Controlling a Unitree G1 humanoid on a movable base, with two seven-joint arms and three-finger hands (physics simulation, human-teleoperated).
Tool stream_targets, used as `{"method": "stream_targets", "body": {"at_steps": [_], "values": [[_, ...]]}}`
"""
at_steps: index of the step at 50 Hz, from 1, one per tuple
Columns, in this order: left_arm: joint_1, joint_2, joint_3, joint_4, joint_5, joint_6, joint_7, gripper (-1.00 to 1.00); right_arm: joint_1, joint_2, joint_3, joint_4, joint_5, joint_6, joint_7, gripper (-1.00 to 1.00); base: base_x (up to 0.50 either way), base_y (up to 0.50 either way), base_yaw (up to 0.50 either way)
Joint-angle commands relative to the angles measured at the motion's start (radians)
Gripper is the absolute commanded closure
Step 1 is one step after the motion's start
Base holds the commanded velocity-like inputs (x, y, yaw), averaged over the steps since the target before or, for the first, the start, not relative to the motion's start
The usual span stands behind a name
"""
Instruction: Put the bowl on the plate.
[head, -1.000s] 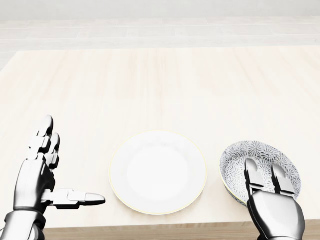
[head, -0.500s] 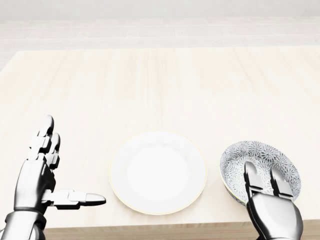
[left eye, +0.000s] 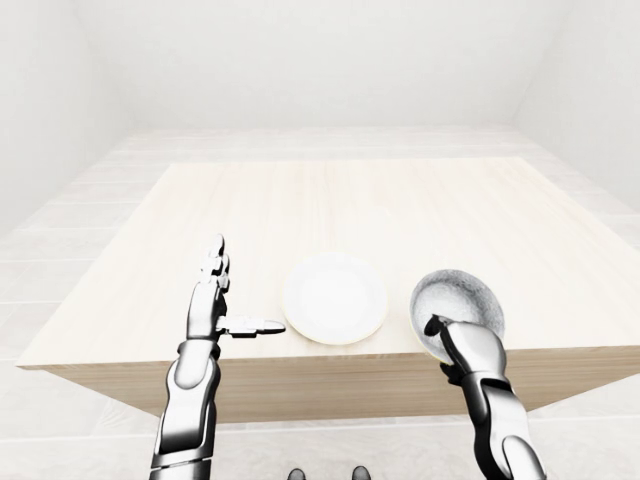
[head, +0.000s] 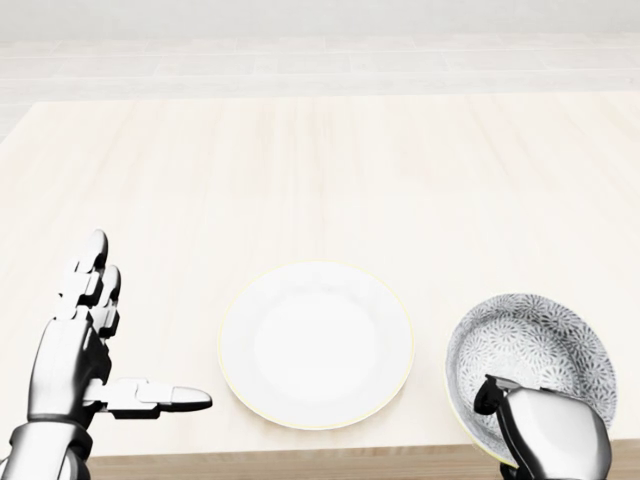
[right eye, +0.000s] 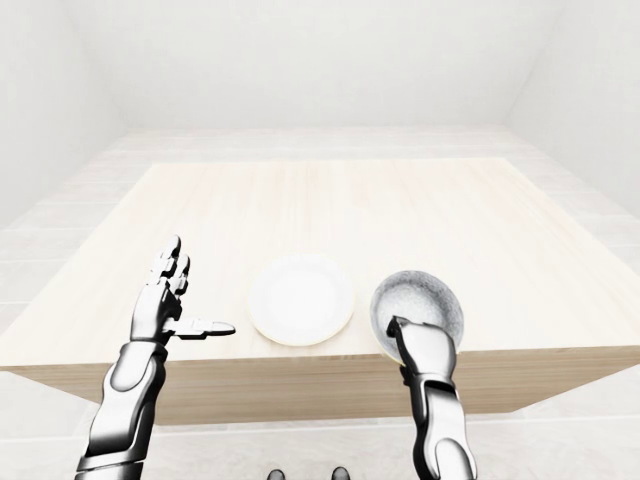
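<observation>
A white plate (head: 315, 345) lies on the pale wooden table (head: 320, 180), near its bottom edge in the head view. To the right of it is a bowl (head: 540, 340) with a grey floral pattern inside, tipped toward the camera. My right hand (head: 500, 402) is shut on the bowl's near rim, with one finger (head: 488, 394) hooked over the edge and the rest hidden behind the hand. My left hand (head: 150, 325) is open left of the plate, fingers pointing up the view and thumb pointing at the plate, holding nothing.
The table's near edge (left eye: 330, 358) runs just below both hands. The wide tabletop stretches away above the plate. Light floor and white walls (left eye: 320, 60) surround the table.
My right hand's fingers, which lay inside the bowl, have closed on its near rim. The bowl has tipped up and now looks larger and slightly lower right. Left hand and plate are unchanged.
</observation>
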Motion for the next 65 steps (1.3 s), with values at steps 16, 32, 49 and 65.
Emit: {"method": "stream_targets", "body": {"at_steps": [16, 32, 49, 65], "values": [[-0.003, -0.002, -0.004, -0.013, 0.004, 0.014, 0.002, -1.0, 0.017, 0.002, -0.019, -0.04, -0.017, 0.0, 0.03, 0.03, 0.0, 0.0, 0.0], [0.005, 0.001, 0.004, -0.012, -0.001, 0.007, -0.002, -1.0, 0.02, 0.007, -0.048, -0.118, -0.043, 0.0, 0.085, 0.02, 0.0, 0.0, 0.0], [0.003, 0.003, 0.01, -0.004, -0.006, 0.004, -0.005, -1.0, -0.006, 0.004, -0.102, -0.165, -0.068, 0.0, 0.147, 0.44, 0.0, 0.0, 0.0], [0.002, 0.005, 0.012, 0.008, -0.002, -0.004, -0.002, -1.0, -0.014, 0.005, -0.124, -0.216, -0.089, 0.0, 0.194, 0.69, 0.0, 0.0, 0.0]]}}
